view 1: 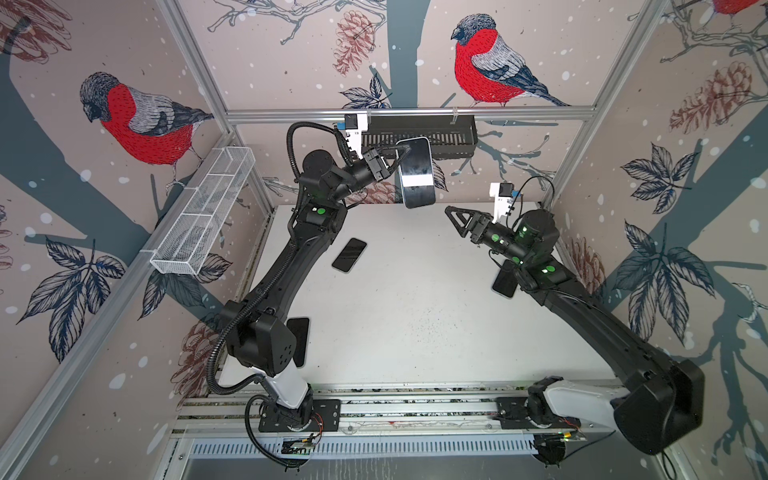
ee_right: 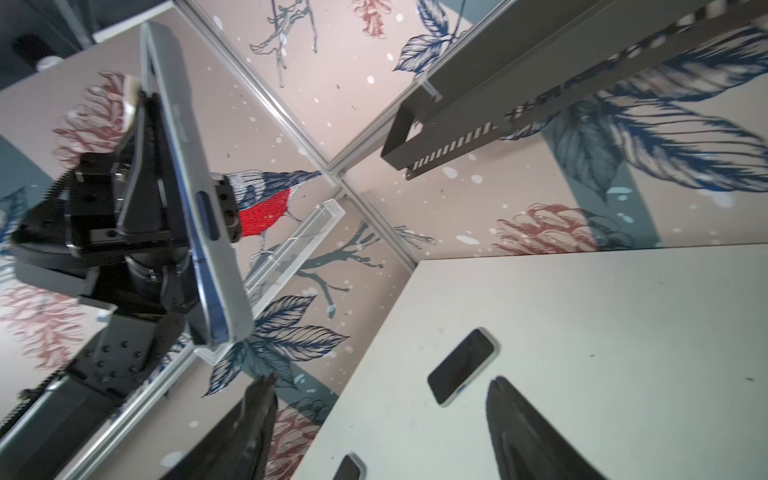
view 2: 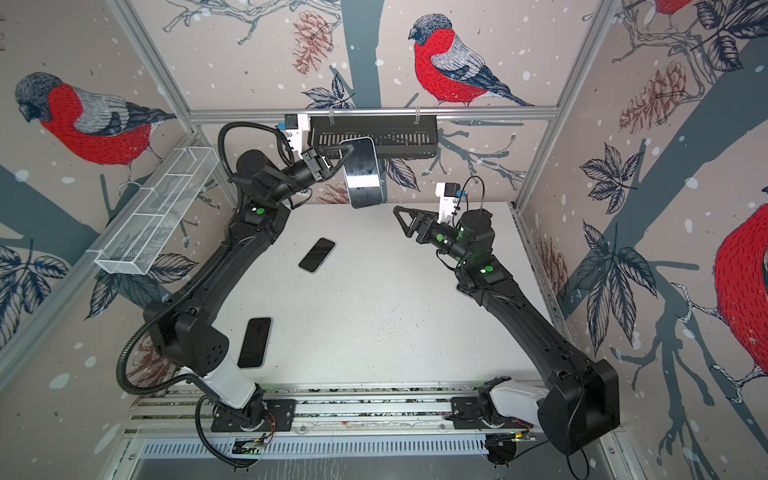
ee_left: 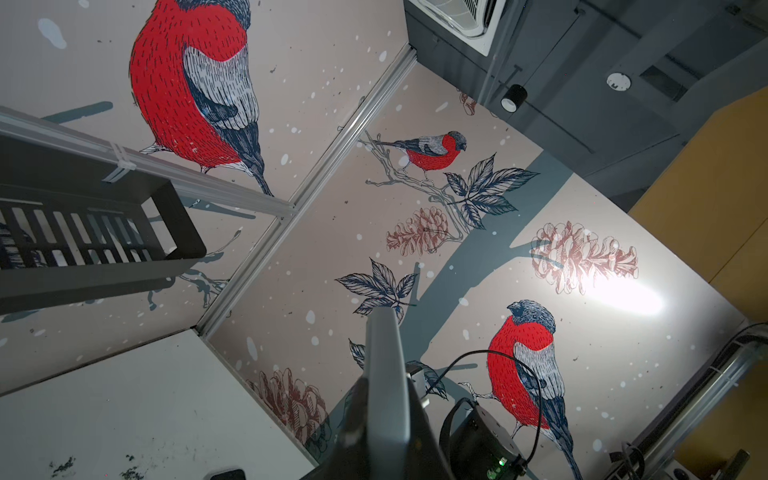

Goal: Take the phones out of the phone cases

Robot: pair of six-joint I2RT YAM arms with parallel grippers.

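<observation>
In both top views the left tool (view 1: 401,151) is pinched on the upper edge of the phone (view 1: 415,172), which hangs in the air near the back wall, above the far edge of the bench (view 1: 415,324) and in front of a black basket (view 1: 455,143); the right tool (view 1: 452,217) is near the phone but apart from it, touching nothing. The right wrist view adds what those views lack: the phone edge-on, a blue side sitting in a pale case (ee_right: 166,83), and the right tool's fingers (ee_right: 511,415) spread wide with phones lying on the bench between them; the left wrist view gives only a thin grey edge of the case.

The bench is white and flecked with dark specks; a second phone (view 1: 349,254) and a third phone (view 2: 254,343) lie flat on it; the walls carry red-breasted birds and pine cones; a white mesh basket (view 1: 203,212) hangs on the left rail.

A dark slab (view 1: 505,282) under the right forearm is mostly hidden; whether the held phone has begun to leave its case cannot be told.
</observation>
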